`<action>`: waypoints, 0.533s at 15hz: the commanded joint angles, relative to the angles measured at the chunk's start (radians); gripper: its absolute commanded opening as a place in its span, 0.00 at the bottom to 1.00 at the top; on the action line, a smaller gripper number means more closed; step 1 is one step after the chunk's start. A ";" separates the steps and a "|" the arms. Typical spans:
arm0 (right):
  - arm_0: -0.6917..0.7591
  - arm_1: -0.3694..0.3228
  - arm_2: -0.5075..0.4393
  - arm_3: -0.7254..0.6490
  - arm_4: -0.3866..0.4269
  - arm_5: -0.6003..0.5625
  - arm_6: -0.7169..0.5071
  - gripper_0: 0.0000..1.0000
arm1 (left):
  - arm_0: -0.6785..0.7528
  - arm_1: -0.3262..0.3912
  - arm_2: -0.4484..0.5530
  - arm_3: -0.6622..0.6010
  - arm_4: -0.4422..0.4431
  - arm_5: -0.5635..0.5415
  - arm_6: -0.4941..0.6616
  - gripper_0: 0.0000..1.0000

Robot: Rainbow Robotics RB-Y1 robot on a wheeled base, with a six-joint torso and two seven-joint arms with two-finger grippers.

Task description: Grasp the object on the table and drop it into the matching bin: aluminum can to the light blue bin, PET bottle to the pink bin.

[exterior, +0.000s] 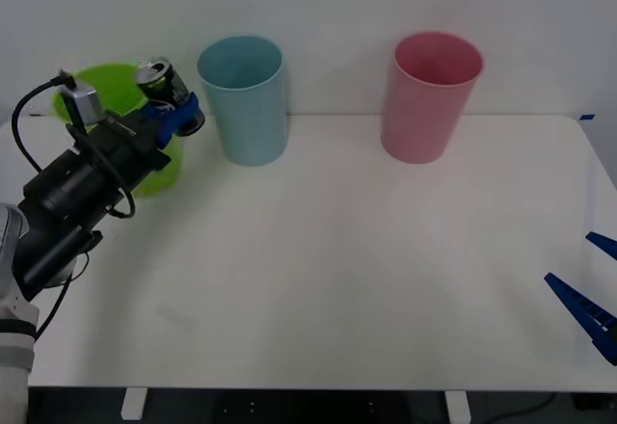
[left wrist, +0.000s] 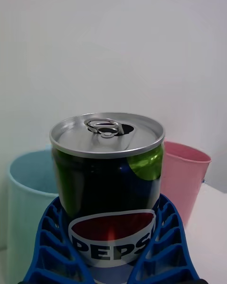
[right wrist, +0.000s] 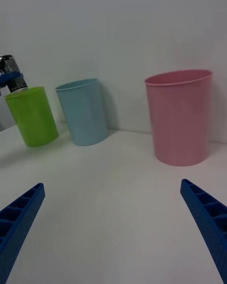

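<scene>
My left gripper is shut on the aluminum can, a small dark can with a silver top and pull-tab. It holds the can in the air at the back left, above the lime green bin and just left of the light blue bin. Blue ribbed fingers wrap both sides of the can. The far-off can hangs above the green bin. The pink bin stands further right at the back of the table. My right gripper is open and idle at the front right.
A lime green bin stands at the back left, partly behind my left arm. The three bins line the table's far edge near a white wall. The right gripper's blue fingers sit at the table's right edge.
</scene>
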 commanded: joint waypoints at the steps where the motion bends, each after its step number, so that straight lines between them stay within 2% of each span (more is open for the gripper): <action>1: 0.000 0.000 0.000 0.000 0.000 0.000 0.000 1.00 | -0.059 0.000 -0.005 0.000 -0.034 0.042 0.073 0.00; 8: 0.000 0.000 0.000 0.000 0.000 0.000 0.000 1.00 | -0.172 -0.002 -0.139 0.008 -0.081 0.343 0.116 0.00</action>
